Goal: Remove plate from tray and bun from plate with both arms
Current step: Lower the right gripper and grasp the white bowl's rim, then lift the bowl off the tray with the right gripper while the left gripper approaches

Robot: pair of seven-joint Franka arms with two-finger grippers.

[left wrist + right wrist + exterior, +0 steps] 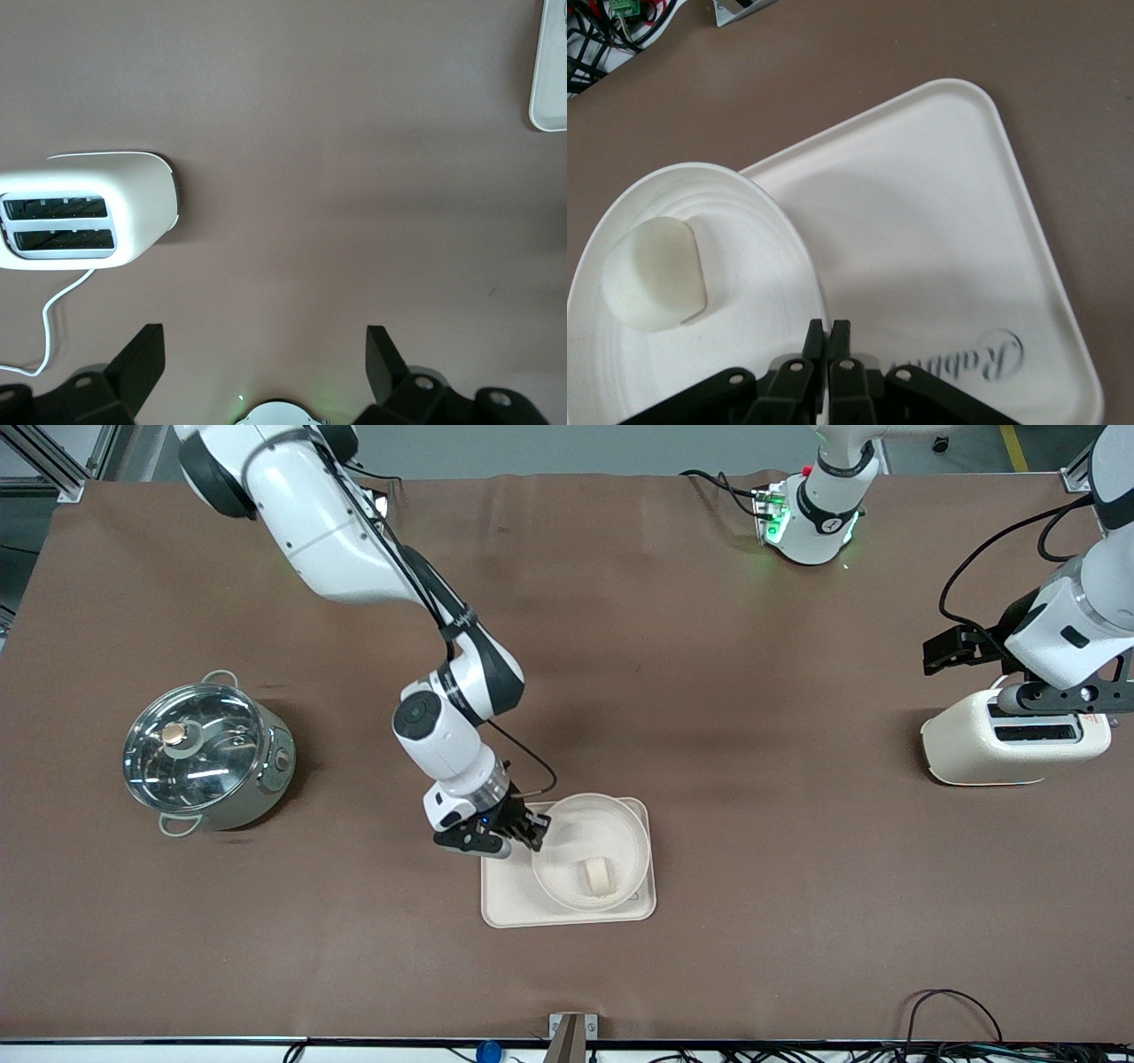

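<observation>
Right gripper (532, 831) has its jaws pinched on the plate (592, 850) rim at nine o'clock; plate is held above the tray (514, 895), bun (595, 875) inside. Left gripper (266, 363) (jaws wide) waits over the desk (709, 691).

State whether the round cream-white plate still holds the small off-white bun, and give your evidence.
Yes. The small off-white bun lies inside the round cream-white plate, which is held above the cream rectangular tray; the right gripper is shut on the plate's rim.
</observation>
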